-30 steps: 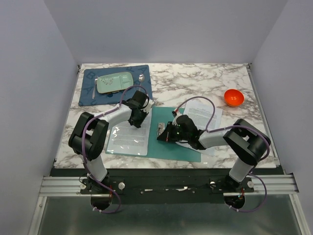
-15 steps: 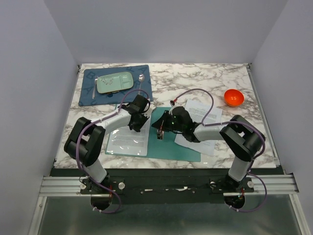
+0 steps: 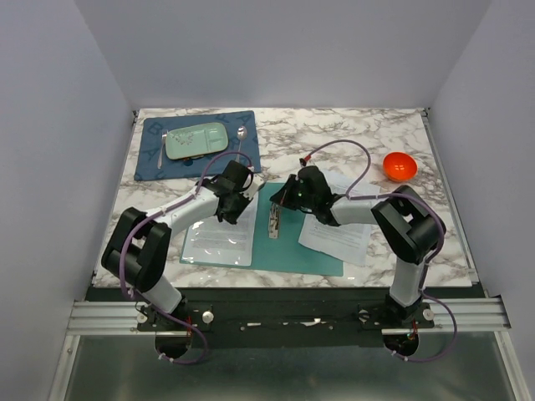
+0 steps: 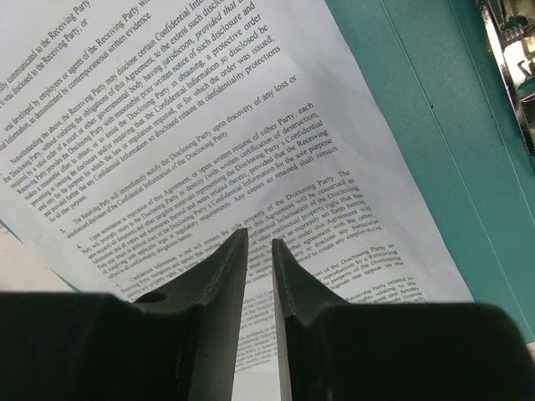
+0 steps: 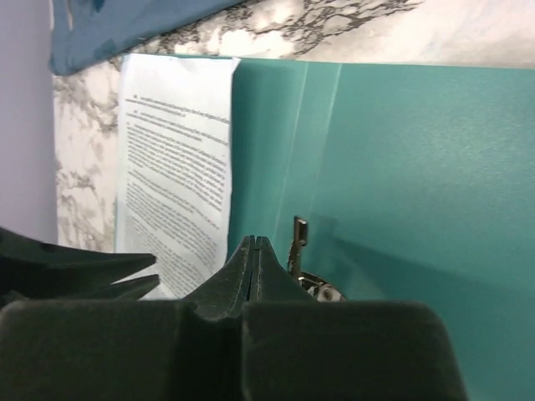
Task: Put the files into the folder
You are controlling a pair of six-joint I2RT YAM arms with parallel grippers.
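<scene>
Teal folder (image 3: 309, 251) lying open on the marble counter (image 3: 368, 134), with paper on both sides.
Left jaws are hovering over the printed sheet (image 4: 209, 125) on the folder's left side, standing a narrow slit apart and gripping nothing. Right jaws are hanging pressed together and empty, just beside the metal clip (image 5: 298, 236) at the spine. More sheets (image 3: 338, 238) are lying across the folder's right edge, partly under the right arm.
</scene>
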